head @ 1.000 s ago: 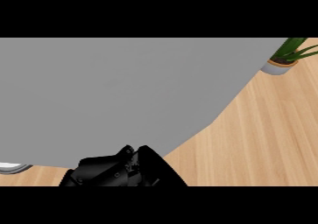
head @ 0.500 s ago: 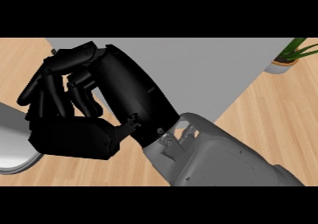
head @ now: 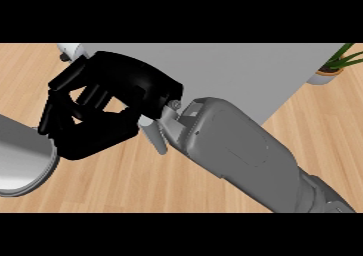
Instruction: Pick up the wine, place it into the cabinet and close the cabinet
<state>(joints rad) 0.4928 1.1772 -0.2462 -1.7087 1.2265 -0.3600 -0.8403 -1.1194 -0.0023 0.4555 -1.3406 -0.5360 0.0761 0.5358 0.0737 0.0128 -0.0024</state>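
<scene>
Hand (head: 114, 107) fills the middle of the view, black, on a grey forearm (head: 243, 155) that comes in from the lower right, so it reads as the right one. Its fingers (head: 66, 100) are curled in toward the thumb (head: 95, 142), clenched, with nothing visible in them. Behind it lies the grey cabinet on a wooden tabletop. A grey rounded object (head: 14, 165) sits at the left edge. A plant (head: 339, 62) stands at upper right. Wine shows nowhere here, but the cabinet can be made out.
</scene>
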